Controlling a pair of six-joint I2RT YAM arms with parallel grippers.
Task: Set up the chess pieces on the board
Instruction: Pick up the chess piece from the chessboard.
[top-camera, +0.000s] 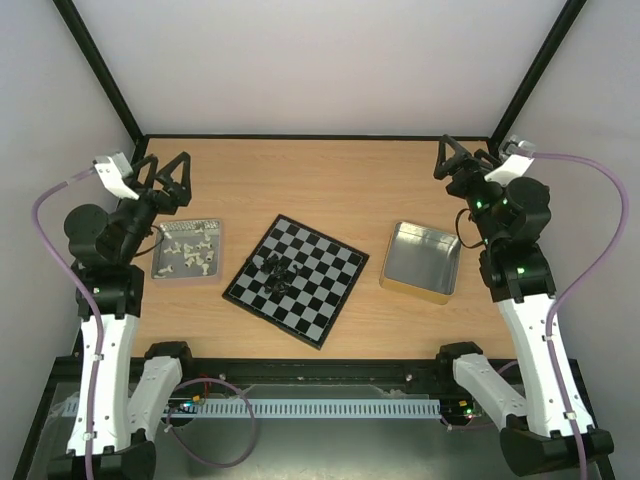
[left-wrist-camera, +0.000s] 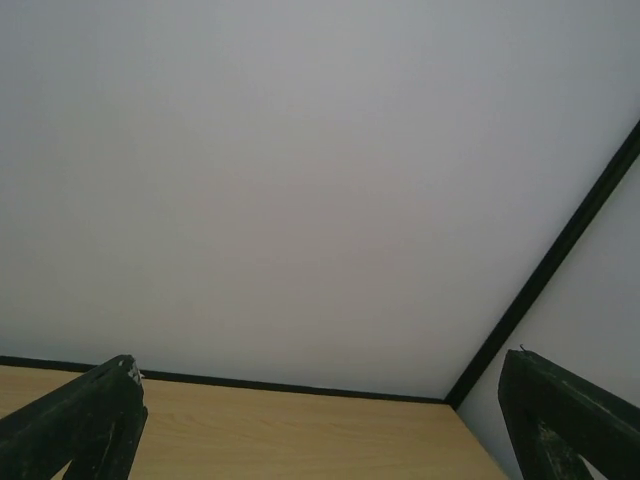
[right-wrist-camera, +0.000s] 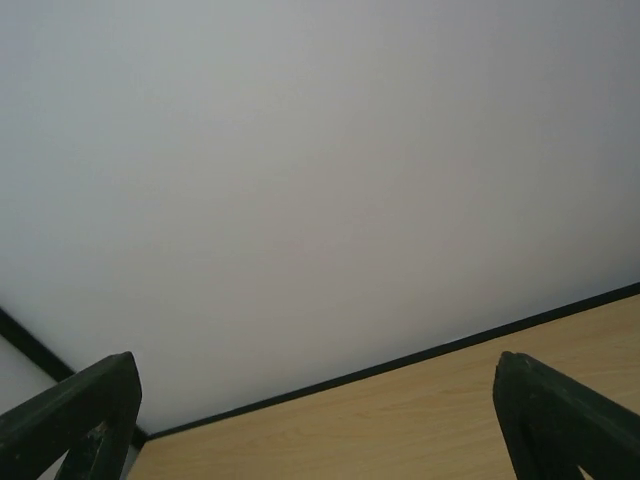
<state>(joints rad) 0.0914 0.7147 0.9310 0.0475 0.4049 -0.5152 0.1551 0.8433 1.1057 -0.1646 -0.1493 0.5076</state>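
The board (top-camera: 310, 285), black and silvery-grey checks, lies turned at an angle in the middle of the table. A cluster of small black chess pieces (top-camera: 277, 270) sits heaped on its left half. My left gripper (top-camera: 163, 172) is raised at the far left, above and behind the left tray, open and empty. At the far right my right gripper (top-camera: 460, 158) is also raised, open and empty, behind the right tray. Both wrist views show only fingertips (left-wrist-camera: 95, 415) (right-wrist-camera: 555, 415), the wall and the table's far edge.
A clear plastic tray (top-camera: 210, 252) left of the board holds several pale pieces (top-camera: 190, 250). An empty metal tray (top-camera: 421, 260) lies right of the board. Black frame posts (top-camera: 100, 65) rise at the back corners.
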